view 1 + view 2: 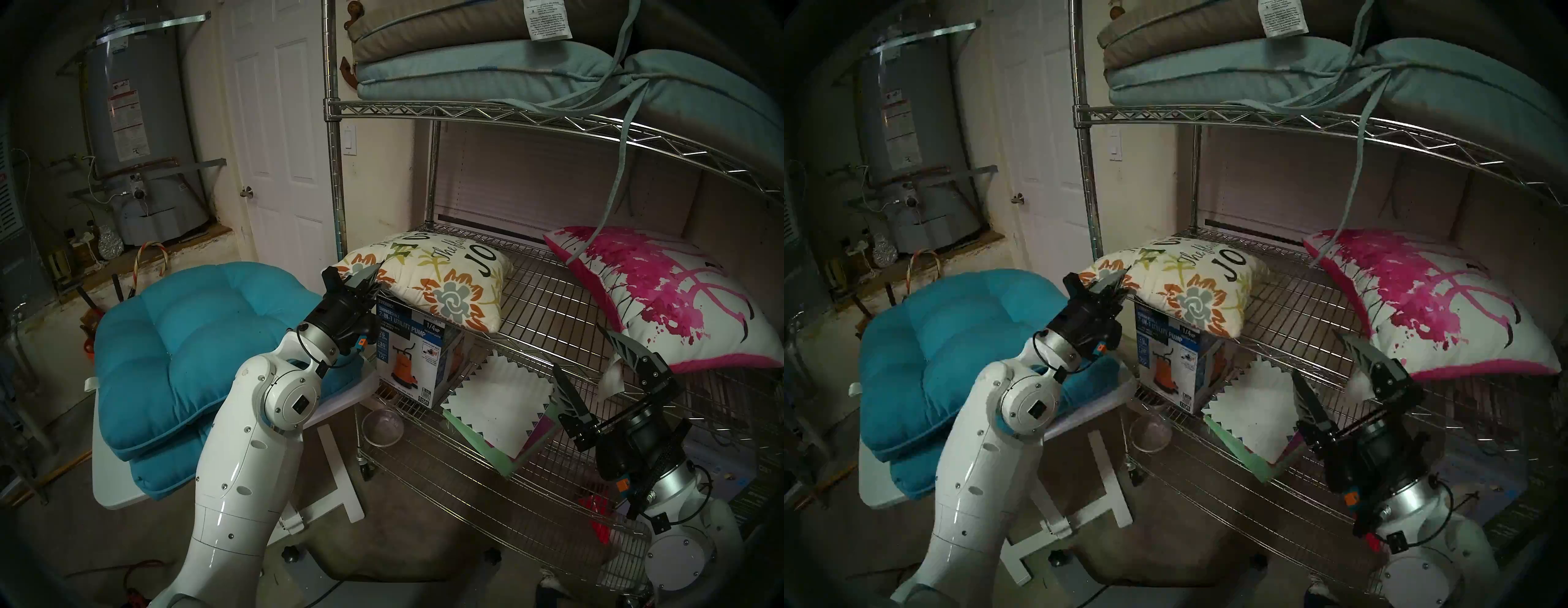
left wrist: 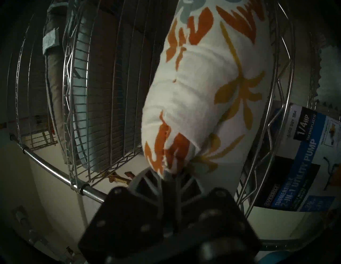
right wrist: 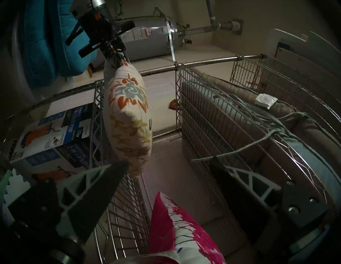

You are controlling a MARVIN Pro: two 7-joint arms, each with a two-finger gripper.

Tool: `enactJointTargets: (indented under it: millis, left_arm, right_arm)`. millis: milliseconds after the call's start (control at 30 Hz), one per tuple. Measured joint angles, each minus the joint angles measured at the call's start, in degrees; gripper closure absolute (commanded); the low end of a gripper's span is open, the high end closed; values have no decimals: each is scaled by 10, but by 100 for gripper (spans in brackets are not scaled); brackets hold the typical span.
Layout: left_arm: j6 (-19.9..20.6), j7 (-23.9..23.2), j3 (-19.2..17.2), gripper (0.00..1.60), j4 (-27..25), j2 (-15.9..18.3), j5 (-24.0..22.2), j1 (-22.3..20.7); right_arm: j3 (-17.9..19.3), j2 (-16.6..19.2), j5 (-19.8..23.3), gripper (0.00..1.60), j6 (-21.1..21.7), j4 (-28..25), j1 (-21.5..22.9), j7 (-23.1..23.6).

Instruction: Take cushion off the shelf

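A cream cushion with orange and yellow flowers [image 1: 428, 280] [image 1: 1178, 288] [image 2: 193, 88] [image 3: 127, 114] lies at the left end of the chrome wire shelf's middle tier [image 1: 547, 305] [image 1: 1301, 314]. My left gripper [image 1: 368, 274] [image 1: 1114, 283] [image 2: 170, 177] [image 3: 115, 57] is shut on that cushion's near left corner, at the shelf's front left post. A pink and white cushion [image 1: 662, 297] [image 1: 1429, 305] [image 3: 177, 228] rests at the right of the same tier. Just in front of it my right gripper [image 1: 594, 365] [image 1: 1331, 369] [image 3: 177, 169] hangs open, holding nothing.
Two turquoise seat cushions [image 1: 182, 356] are stacked on a small white table [image 1: 339, 403] at the left. A utility pump box [image 1: 415, 356] and a white sheet [image 1: 500, 407] sit on the lower tier. Grey and pale blue pads [image 1: 488, 72] fill the tier above the middle one, straps dangling.
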Motion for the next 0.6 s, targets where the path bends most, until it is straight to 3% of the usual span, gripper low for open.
enactJointTargets:
  millis: [333, 600]
  left_arm:
    - [4, 1, -32, 160, 88, 2, -2, -55]
    - [13, 1, -32, 160, 143, -5, 1, -99]
  right_arm:
    - [0, -2, -1, 0, -1, 0, 0, 0]
    - [0, -3, -2, 0, -2, 0, 1, 1]
